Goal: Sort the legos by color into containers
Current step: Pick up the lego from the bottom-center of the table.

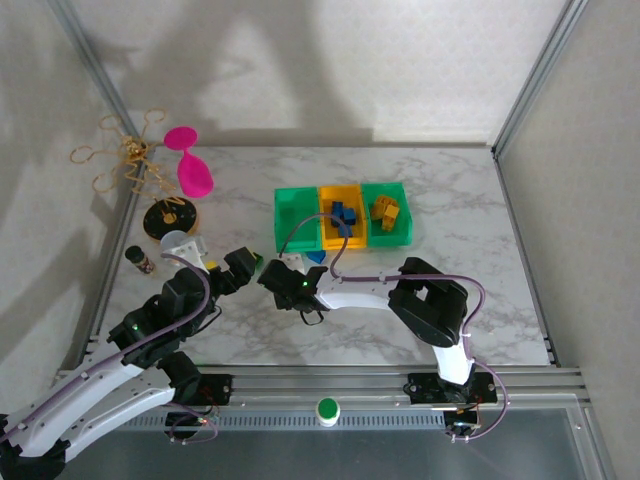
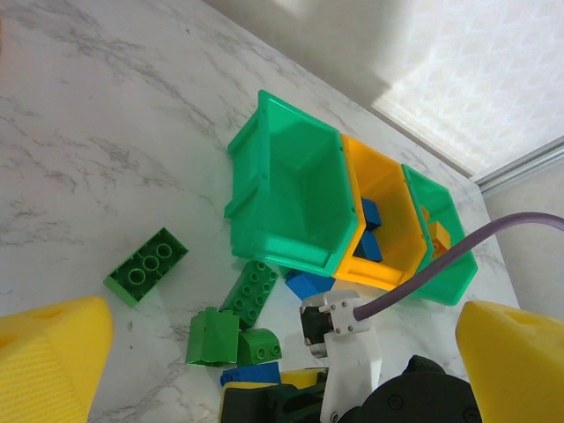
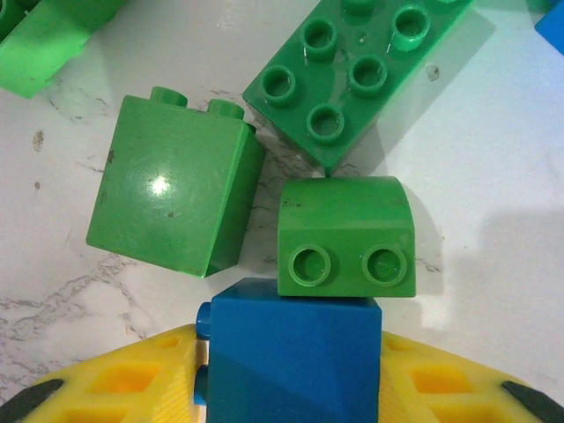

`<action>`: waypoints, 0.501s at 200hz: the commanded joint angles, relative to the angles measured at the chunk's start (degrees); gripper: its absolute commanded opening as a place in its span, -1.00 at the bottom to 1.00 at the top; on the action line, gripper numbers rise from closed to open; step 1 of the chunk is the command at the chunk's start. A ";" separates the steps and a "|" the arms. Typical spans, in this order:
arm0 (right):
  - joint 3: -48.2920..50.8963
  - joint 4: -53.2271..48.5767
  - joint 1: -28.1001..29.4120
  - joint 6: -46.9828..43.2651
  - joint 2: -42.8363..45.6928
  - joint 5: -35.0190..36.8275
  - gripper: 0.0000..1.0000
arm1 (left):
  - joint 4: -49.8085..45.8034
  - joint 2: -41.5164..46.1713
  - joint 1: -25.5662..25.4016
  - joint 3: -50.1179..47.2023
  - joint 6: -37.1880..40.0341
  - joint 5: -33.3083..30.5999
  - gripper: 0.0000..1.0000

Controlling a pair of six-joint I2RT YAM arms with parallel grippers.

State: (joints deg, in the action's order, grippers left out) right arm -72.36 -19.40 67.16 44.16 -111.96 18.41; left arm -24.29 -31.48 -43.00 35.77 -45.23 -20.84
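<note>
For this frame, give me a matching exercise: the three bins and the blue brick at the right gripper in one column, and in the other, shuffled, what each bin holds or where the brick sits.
Column one
1. left green bin
2. orange-yellow bin
3. right green bin
4. loose blue brick

Column two
A. holds orange-yellow bricks
B. sits between the fingertips of the right gripper
C. empty
D. holds blue bricks

Pairs: 1-C, 2-D, 3-A, 4-B
</note>
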 commanded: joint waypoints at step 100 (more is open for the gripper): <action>1.04 -6.01 -7.31 -6.78 15.88 3.70 -0.11 | 5.87 -4.89 0.55 3.24 2.27 0.18 0.99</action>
State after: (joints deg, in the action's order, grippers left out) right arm -70.87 -23.64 64.03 41.34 -98.10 20.01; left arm -21.71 -34.85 -43.00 36.34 -44.56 -20.80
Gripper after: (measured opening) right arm 0.439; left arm 0.996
